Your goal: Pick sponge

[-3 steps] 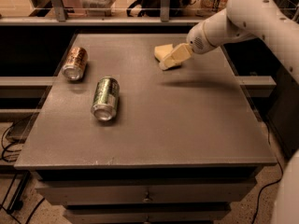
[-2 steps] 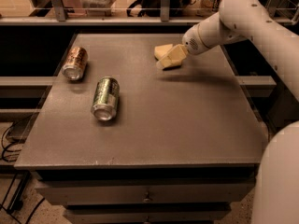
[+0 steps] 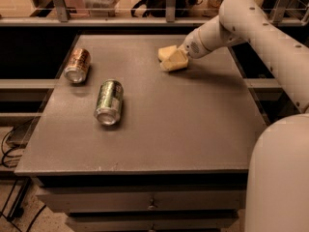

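Observation:
My gripper [image 3: 175, 61] is at the end of the white arm [image 3: 231, 23], which reaches in from the right. It sits low over the far middle of the grey table [image 3: 193, 124]. A small pale yellow block, seemingly the sponge [image 3: 166, 52], lies flat on the table right against the gripper's tip. The gripper's own end is also pale yellow, so I cannot tell where one stops and the other starts. I cannot tell whether the gripper holds the block or only touches it.
A green drink can [image 3: 109, 102] lies on its side left of the table's middle. An orange-brown can [image 3: 77, 65] lies on its side at the far left. A railing [image 3: 120, 19] runs behind the table. A white part of my arm fills the lower right.
The arm's elbow and upper link have swung left and nearer to the camera. The gripper has moved down and left to the pale yellow block, which has stayed almost in place. The cans have not moved.

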Robot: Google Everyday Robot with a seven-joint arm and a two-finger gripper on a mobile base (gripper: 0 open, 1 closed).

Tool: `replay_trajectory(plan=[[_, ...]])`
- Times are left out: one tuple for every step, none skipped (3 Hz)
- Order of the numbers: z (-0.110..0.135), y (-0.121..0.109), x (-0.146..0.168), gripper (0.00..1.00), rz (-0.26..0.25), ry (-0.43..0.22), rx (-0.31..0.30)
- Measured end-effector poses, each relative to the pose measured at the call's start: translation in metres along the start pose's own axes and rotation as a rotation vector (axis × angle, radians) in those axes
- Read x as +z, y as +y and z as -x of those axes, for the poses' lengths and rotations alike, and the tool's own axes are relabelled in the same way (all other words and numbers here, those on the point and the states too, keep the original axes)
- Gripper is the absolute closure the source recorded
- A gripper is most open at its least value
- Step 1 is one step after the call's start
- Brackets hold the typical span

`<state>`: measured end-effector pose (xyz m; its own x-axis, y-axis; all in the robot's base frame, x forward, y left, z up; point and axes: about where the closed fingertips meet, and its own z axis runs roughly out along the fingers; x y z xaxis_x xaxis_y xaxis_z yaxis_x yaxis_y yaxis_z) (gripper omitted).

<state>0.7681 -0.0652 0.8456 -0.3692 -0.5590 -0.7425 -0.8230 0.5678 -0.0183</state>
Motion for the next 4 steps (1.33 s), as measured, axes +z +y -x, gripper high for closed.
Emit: replay_trajectory(plan=[[0.005, 0.004, -0.007, 0.64, -0.007, 0.002, -0.023], [0.026, 0.006, -0.038, 0.86, -0.016, -0.027, -0.068], [0.069, 0.006, -0.105, 1.00, -0.061, -0.092, -0.174], [0.120, 0.014, -0.189, 1.00, -0.103, -0.190, -0.316]])
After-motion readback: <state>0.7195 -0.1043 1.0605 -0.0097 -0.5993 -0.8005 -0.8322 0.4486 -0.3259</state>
